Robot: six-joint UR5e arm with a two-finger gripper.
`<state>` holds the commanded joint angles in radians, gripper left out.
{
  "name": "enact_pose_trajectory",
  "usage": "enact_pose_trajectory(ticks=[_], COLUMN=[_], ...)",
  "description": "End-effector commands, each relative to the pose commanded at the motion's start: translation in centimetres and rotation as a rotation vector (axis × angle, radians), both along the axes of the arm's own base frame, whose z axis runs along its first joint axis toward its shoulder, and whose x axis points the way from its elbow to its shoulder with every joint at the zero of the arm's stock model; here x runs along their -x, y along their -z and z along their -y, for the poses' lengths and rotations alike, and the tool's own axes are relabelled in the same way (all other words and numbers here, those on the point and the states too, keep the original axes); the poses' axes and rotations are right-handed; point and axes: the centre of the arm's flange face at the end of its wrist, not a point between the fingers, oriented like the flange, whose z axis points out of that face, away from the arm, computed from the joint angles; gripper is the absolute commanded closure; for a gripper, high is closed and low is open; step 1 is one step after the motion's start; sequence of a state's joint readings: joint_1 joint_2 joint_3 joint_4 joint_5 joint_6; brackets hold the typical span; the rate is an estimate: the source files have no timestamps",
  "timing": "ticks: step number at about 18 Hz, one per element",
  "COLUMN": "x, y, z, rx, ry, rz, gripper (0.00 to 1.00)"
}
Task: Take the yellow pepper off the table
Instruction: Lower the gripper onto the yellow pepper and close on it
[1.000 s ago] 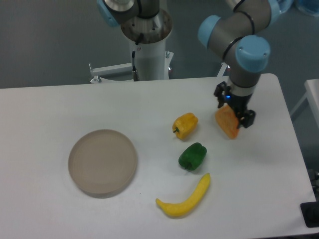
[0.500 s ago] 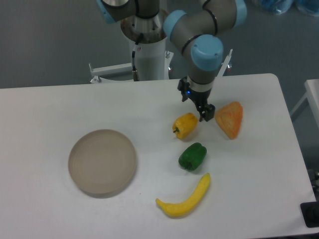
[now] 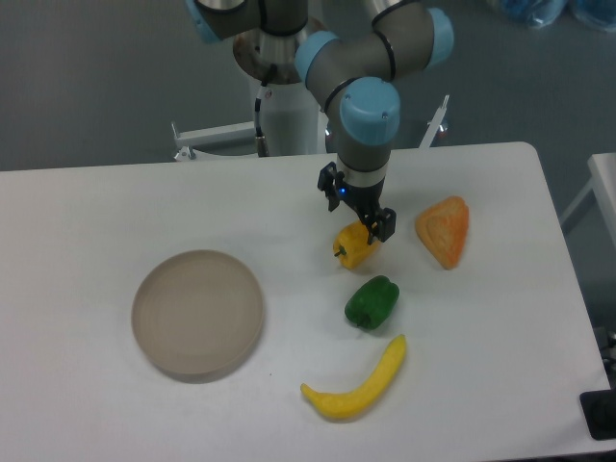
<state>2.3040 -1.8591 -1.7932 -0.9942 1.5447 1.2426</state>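
The yellow pepper lies on the white table, right of the middle, with its stem end toward the lower left. My gripper is directly over the pepper's upper part and hides it. The black fingers point down at the pepper, one on each side of its top. I cannot tell from this view whether they are pressing it.
An orange wedge lies to the right of the pepper. A green pepper lies just below it and a yellow banana below that. A round tan plate sits at the left. The arm's base stands behind the table.
The gripper has moved left from the orange wedge, which now lies free on the table, and has come down over the yellow pepper.
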Motion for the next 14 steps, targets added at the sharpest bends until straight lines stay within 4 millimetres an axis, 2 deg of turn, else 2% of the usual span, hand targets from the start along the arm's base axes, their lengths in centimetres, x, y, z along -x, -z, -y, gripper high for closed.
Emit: enact_pose_trajectory(ticks=[3, 13, 14], x=[0.4, -0.6, -0.5], y=[1.0, 3.5, 3.7], z=[0.9, 1.5, 1.4], rx=[0.013, 0.050, 0.052], ry=[-0.008, -0.005, -0.006], rz=[0.011, 0.045, 0.047], gripper=[0.00, 0.00, 0.15])
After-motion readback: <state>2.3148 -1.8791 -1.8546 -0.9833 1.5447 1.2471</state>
